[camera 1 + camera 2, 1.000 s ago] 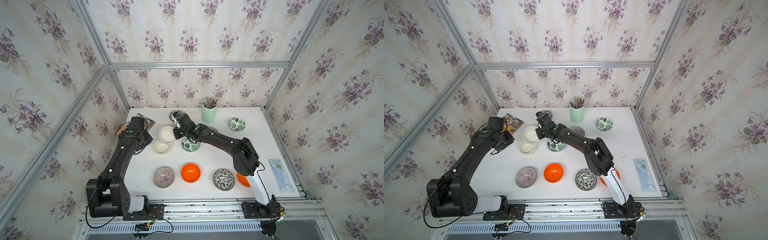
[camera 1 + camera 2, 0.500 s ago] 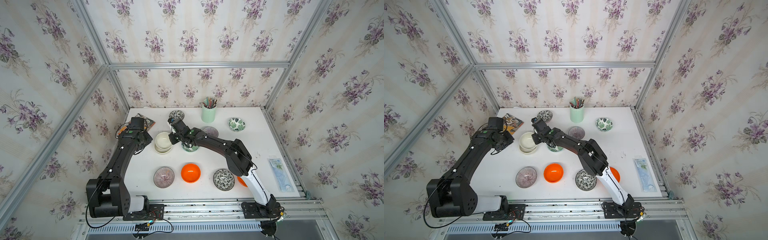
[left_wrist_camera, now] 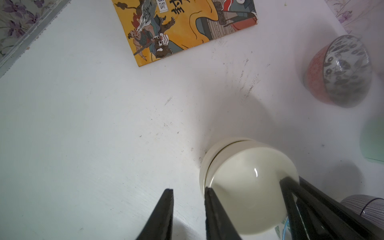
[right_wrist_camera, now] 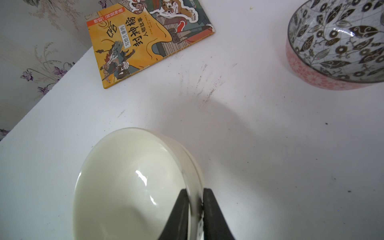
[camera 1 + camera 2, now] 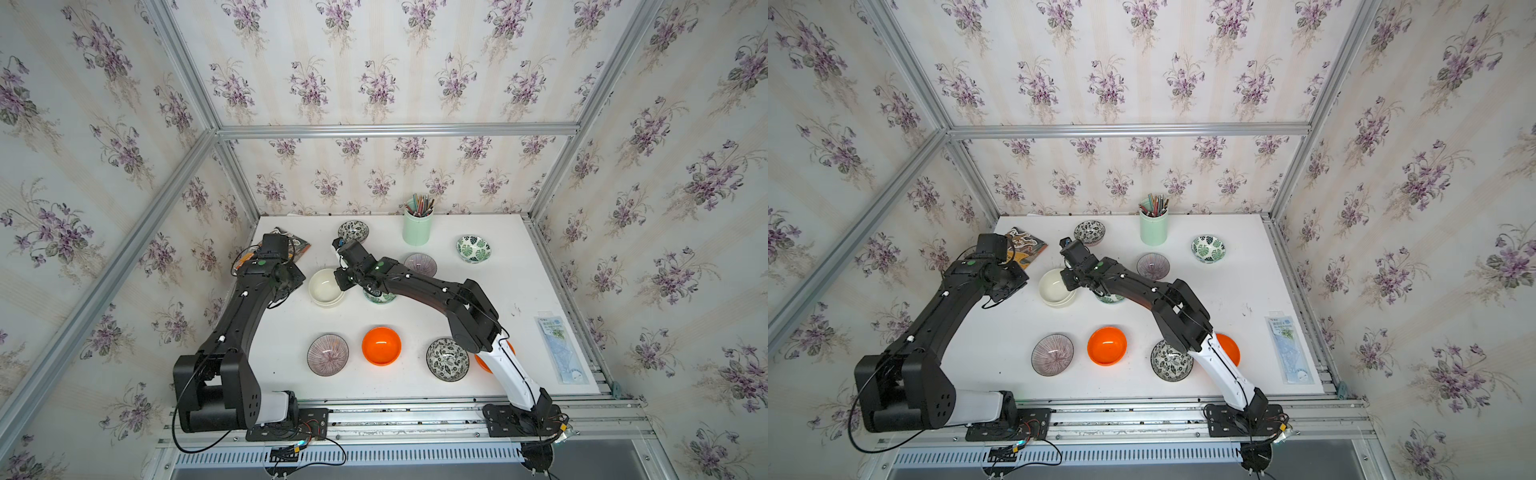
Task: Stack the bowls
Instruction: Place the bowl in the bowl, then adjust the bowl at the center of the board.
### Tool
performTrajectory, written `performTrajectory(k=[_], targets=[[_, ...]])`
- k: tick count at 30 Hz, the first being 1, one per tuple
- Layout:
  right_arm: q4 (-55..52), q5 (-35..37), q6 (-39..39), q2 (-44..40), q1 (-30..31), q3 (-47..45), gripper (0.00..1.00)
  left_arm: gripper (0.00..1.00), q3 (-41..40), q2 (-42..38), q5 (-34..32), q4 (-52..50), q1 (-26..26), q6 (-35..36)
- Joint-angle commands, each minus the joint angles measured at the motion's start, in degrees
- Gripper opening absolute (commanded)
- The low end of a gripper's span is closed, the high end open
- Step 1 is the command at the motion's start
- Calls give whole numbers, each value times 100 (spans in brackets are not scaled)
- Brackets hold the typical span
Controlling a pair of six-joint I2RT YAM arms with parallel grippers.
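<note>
Top cream bowl (image 5: 325, 284) sits nested in the lower cream bowl (image 3: 204, 164), left of centre in both top views. Right fingers (image 4: 212, 214) straddle its rim, one inside, one outside. I reckon a rim grab lets it drop in without trapping anything. Can't tell if they're clamping or already slack. Left fingers (image 3: 164, 212) are slightly spread with nothing between. They're up in the air, clear of the lower bowl. Lower rim shows as a crescent on one side, so seating may be off-centre.

A second ago the cream bowls sat side by side, one in the right fingers. Left arm unmoved. Orange bowl (image 5: 381, 345) single on the surface (image 5: 519, 299).
</note>
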Motion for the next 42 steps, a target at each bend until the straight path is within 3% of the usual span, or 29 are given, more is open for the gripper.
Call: performTrajectory(k=[1, 9, 16, 25, 35, 42], targets=[[32, 92, 17, 20, 15, 37, 23, 30, 8, 10, 58, 40, -2, 57], [167, 105, 150, -269, 13, -256, 44, 25, 88, 343, 620, 339, -266, 665], [947, 412, 304, -1777, -126, -1957, 57, 28, 182, 192, 464, 198, -415, 667], [852, 445, 844, -2805, -1035, -3984, 57, 32, 300, -51, 342, -4, -422, 868], [834, 539, 982, -2485, -1046, -4178, 54, 32, 290, -57, 290, -3, -502, 820], [1015, 369, 1056, -2254, -1054, -4222, 40, 32, 343, -60, 248, -58, -506, 823]])
